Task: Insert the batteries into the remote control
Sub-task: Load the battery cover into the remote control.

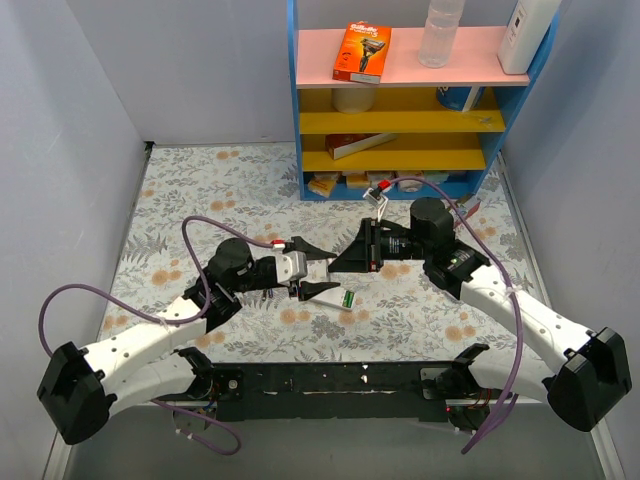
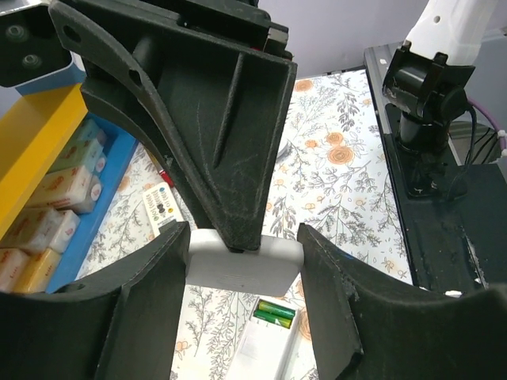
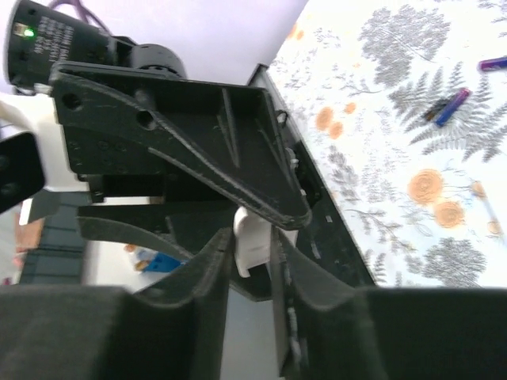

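Observation:
The remote control (image 2: 257, 352) lies back-up on the floral mat, its battery bay open with two green batteries (image 2: 275, 313) in it; it also shows in the top view (image 1: 335, 294). A small flat white piece, seemingly the battery cover (image 2: 245, 267), hangs just above it. My left gripper (image 2: 245, 263) is shut across its width. My right gripper (image 3: 252, 245) is opening around the same piece (image 3: 255, 237) from the opposite side. In the top view both grippers, left (image 1: 322, 272) and right (image 1: 340, 262), meet at the mat's middle. Two purple-blue batteries (image 3: 454, 104) lie loose on the mat.
A blue and yellow shelf (image 1: 400, 130) with boxes and a bottle stands at the back. Another white remote with coloured buttons (image 2: 161, 207) lies near the shelf's foot. The black mounting rail (image 1: 330, 380) runs along the near edge. Grey walls close in both sides.

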Robot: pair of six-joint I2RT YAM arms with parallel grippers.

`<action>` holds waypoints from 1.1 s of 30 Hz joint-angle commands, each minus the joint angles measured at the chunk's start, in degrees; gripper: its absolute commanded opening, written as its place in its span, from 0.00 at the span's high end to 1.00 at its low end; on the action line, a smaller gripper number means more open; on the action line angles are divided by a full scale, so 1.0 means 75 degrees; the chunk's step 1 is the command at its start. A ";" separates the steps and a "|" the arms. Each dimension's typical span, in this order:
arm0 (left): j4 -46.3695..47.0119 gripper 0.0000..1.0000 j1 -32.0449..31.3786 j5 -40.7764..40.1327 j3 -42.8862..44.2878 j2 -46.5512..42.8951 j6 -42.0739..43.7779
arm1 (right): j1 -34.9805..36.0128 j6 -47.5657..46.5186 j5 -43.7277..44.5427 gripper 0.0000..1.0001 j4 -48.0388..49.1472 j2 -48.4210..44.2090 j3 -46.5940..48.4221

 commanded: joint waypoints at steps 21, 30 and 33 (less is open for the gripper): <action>-0.2283 1.00 -0.0119 -0.0935 0.1809 0.1850 0.0487 | 0.0365 -0.1988 0.3557 0.50 -0.3645 0.0234 0.1571; -0.2295 1.00 -0.0282 -0.1052 0.2055 0.2249 0.0428 | 0.0611 -0.1567 0.3744 0.54 -0.3176 0.0573 0.1207; -0.2295 0.98 -0.0294 -0.1170 0.2091 0.2308 0.0405 | 0.0611 -0.1484 0.3790 0.60 -0.3105 0.0573 0.1031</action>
